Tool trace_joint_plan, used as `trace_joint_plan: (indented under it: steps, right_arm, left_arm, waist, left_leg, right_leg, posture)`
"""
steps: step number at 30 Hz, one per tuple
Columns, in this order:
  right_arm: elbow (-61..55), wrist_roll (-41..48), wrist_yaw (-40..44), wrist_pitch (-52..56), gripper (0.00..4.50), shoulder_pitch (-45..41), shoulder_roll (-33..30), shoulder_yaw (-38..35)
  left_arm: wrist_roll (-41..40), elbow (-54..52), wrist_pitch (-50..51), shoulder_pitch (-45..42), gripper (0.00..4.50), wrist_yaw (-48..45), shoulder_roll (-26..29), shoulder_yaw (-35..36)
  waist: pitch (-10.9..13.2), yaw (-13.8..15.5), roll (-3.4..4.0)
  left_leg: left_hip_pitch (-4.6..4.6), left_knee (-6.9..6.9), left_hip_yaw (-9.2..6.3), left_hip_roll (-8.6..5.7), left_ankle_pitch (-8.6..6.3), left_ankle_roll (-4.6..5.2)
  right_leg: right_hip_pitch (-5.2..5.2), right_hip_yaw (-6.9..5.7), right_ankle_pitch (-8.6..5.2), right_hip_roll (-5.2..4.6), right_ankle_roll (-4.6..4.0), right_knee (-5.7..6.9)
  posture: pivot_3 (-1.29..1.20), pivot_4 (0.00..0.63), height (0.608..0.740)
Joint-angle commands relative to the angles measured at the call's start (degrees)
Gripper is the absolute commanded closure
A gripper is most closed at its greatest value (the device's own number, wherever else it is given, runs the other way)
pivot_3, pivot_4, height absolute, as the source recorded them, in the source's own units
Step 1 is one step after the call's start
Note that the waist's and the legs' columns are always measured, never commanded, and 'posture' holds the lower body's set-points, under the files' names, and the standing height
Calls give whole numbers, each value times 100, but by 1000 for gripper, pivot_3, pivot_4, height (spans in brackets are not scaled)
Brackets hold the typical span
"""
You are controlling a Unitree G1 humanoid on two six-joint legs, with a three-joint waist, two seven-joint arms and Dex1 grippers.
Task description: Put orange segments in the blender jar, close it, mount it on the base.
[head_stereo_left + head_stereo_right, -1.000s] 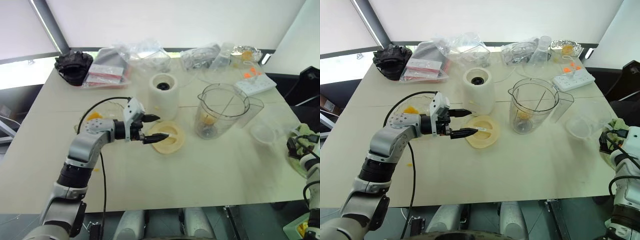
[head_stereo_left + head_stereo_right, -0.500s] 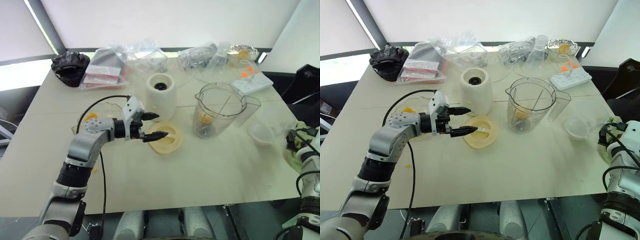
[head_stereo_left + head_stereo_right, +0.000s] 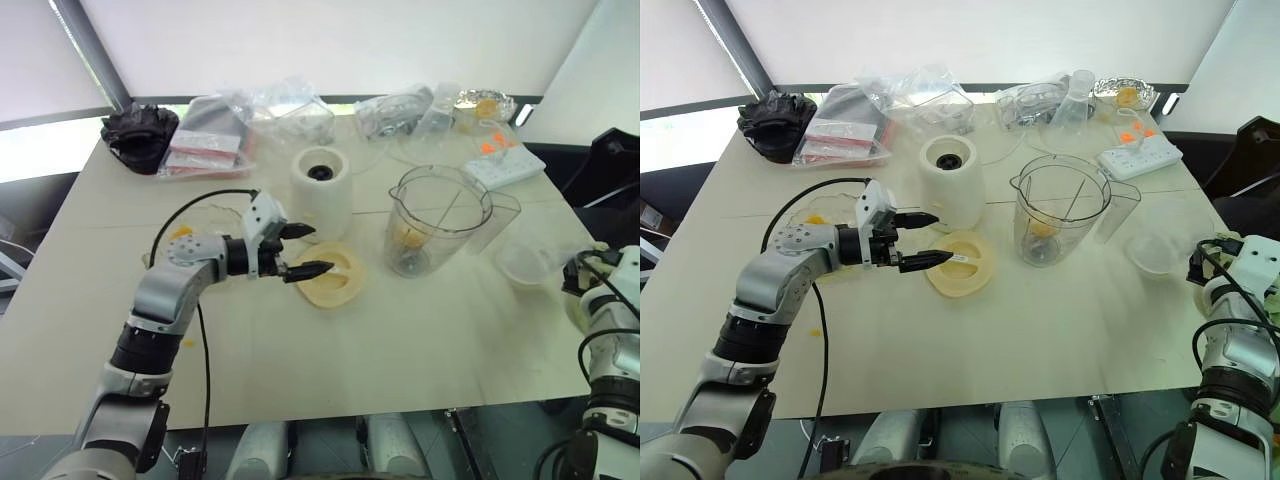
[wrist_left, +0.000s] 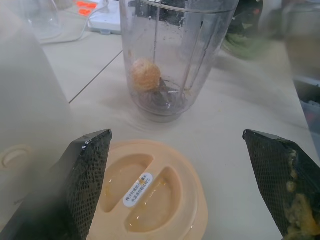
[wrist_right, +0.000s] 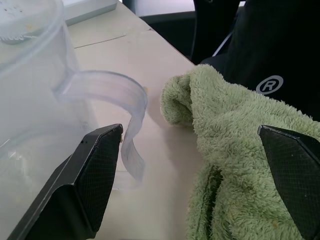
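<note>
Left hand [image 3: 300,252] reaches rightward, fingers spread; right hand [image 5: 200,185] likewise open.

My left arm [image 3: 170,300] is silver-grey with black joints; a black cable [image 3: 205,345] loops along it, fingers [image 4: 90,175] textured black.

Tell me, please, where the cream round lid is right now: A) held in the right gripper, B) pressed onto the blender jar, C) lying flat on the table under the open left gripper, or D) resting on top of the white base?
C: the cream lid lies on the table between the base and the blender jar, with the left gripper open above its edge.
</note>
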Motion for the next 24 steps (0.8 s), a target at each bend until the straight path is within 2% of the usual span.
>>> trace_joint_plan:
  steps: [1,2,4,9,10,17,24]
  right_arm:
    - [-38,-21,-41,-169,530,-101,-61,-16]
    - [-26,-22,-39,-186,724,-105,-60,-12]
    - [-10,-21,-40,-211,1559,-107,-62,-7]
    - [-64,13,-3,-259,4191,-48,-57,6]
    - [-93,28,0,-256,4436,-30,-51,7]
    - [-241,102,12,-260,4436,122,9,2]
    - [-724,537,0,-197,4436,212,299,-210]
  left_arm:
    - [-77,-207,-104,-119,0,30,32,4]
    - [-78,-205,-108,-124,0,34,33,-1]
    - [-77,-196,-119,-133,0,35,35,-7]
    - [-58,-160,-162,-161,0,26,30,-36]
    - [-54,-157,-169,-167,0,26,27,-45]
    - [-58,-112,-214,-200,0,22,49,-90]
    - [-91,-115,-206,-188,0,55,53,-79]
  waist:
    - [0,0,0]
    - [0,0,0]
    - [0,0,0]
    - [0,6,0]
    - [0,6,0]
    - [0,24,-1]
    - [0,15,0]
  left_leg:
    - [0,0,0,0,0,0]
    - [0,0,0,0,0,0]
    - [0,0,-1,0,0,0]
    - [0,0,-1,0,0,0]
    - [0,0,0,0,0,0]
    - [65,-6,-5,3,-1,1]
    - [67,-9,-12,5,-1,2]
  right_leg:
    - [0,0,0,0,0,0]
    - [0,0,0,0,0,0]
    - [0,0,0,0,0,0]
    - [0,0,0,0,0,0]
    - [0,0,0,0,0,0]
    - [95,-15,-6,0,-10,-48]
    - [96,-13,0,1,0,-53]
  posture:
    - [0,150,740]
    - [0,150,740]
    - [0,150,740]
    - [0,150,740]
    - [0,150,740]
    - [0,150,740]
    - [0,150,740]
